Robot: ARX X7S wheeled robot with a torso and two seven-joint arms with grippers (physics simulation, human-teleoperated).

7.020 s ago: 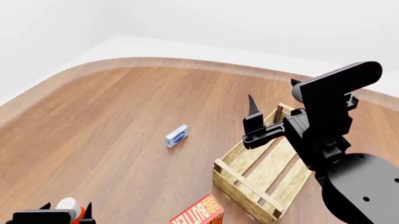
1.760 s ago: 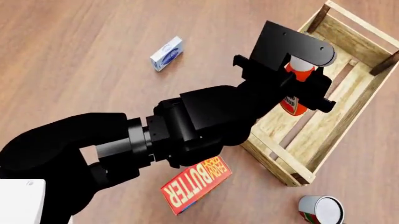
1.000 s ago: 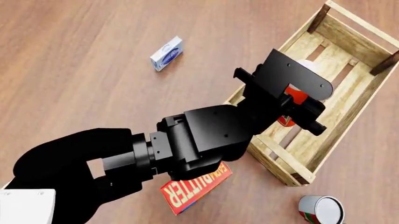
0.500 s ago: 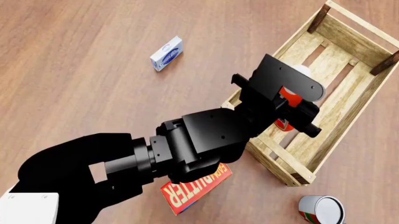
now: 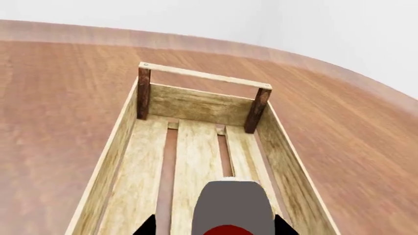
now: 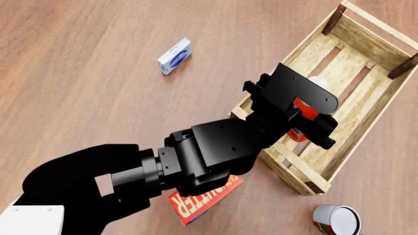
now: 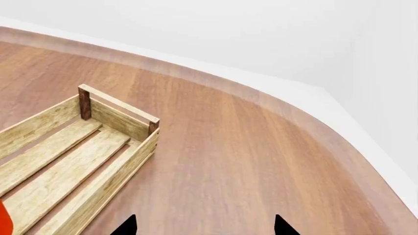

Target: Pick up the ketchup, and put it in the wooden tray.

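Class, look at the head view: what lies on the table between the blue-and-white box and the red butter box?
Bare wood only. In the head view, nothing lies between the blue-and-white box and the butter box, though the left arm overhangs the butter box's end.

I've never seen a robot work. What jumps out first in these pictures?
A big black arm fills the head view, its left gripper holding the ketchup inside the wooden tray. On the wooden table around it lie a blue-and-white box, a red butter box under the arm, and a can at the near edge.

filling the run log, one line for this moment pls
left claw: shut on ketchup | ketchup: inside wooden tray, contact unclear | right claw: open, idle
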